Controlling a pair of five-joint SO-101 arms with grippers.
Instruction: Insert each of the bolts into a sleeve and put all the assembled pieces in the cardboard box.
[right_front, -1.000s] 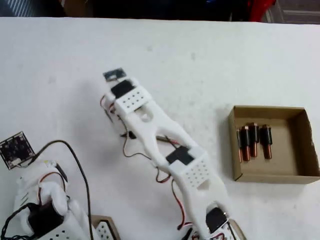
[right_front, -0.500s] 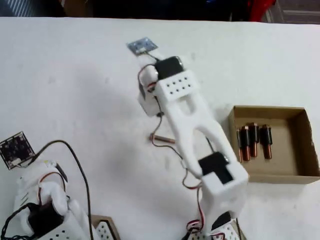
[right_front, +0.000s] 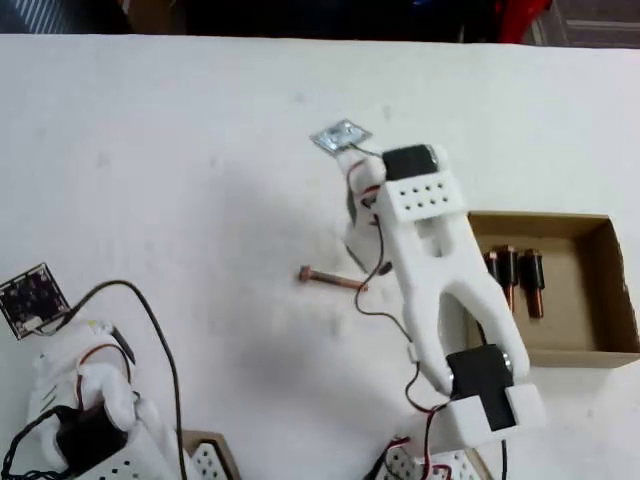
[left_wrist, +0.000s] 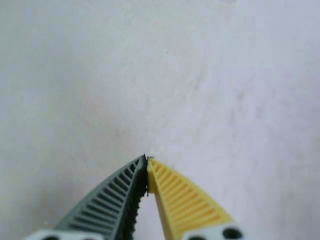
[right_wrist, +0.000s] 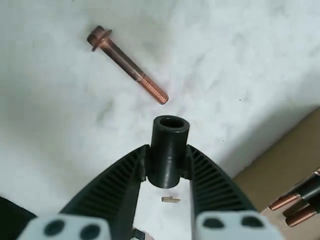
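While the right end effector (right_wrist: 166, 151) clamps a sleeve (right_wrist: 170, 134), the left (left_wrist: 146, 161) hangs clenched over the white table (left_wrist: 210, 75).

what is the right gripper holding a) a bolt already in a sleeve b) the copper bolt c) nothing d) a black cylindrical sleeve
D: the right gripper grips the black cylindrical sleeve, its bore empty, while the copper-coloured bolt lies apart on the white table.
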